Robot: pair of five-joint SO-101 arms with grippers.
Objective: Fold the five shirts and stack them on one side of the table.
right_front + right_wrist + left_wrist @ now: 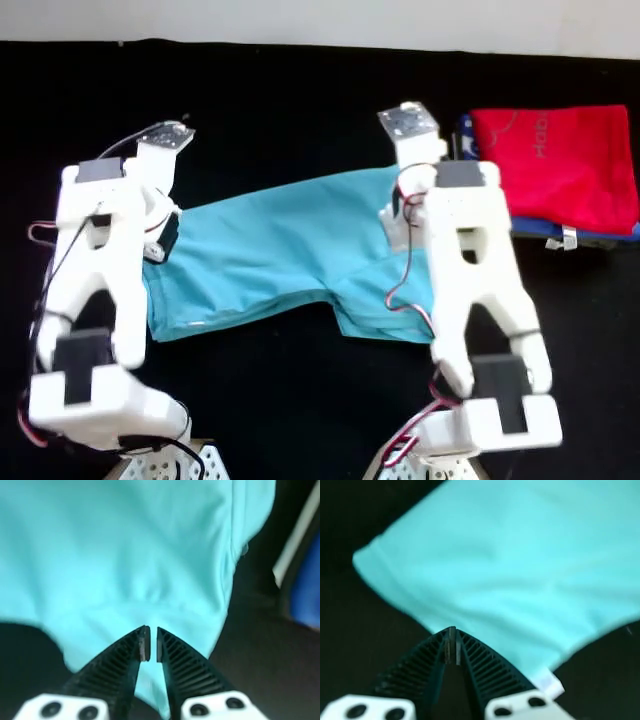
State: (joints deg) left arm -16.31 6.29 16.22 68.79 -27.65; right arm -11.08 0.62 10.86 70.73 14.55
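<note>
A teal shirt (280, 250) lies stretched across the middle of the black table (300, 90), partly folded, with a sleeve hanging toward the front. My left gripper (451, 647) is shut and empty just above the shirt's hem (410, 605) at its left end; in the high view that gripper (160, 238) sits at the cloth's left edge. My right gripper (150, 645) is nearly shut and empty above the teal shirt (125, 555) near its right side. From above, this gripper (402, 215) is over the shirt's right end.
A folded red shirt (560, 165) rests on a folded blue one (540, 232) at the back right of the table, close beside the right arm. The blue cloth (306, 590) also edges the right wrist view. Bare black table lies in front and behind.
</note>
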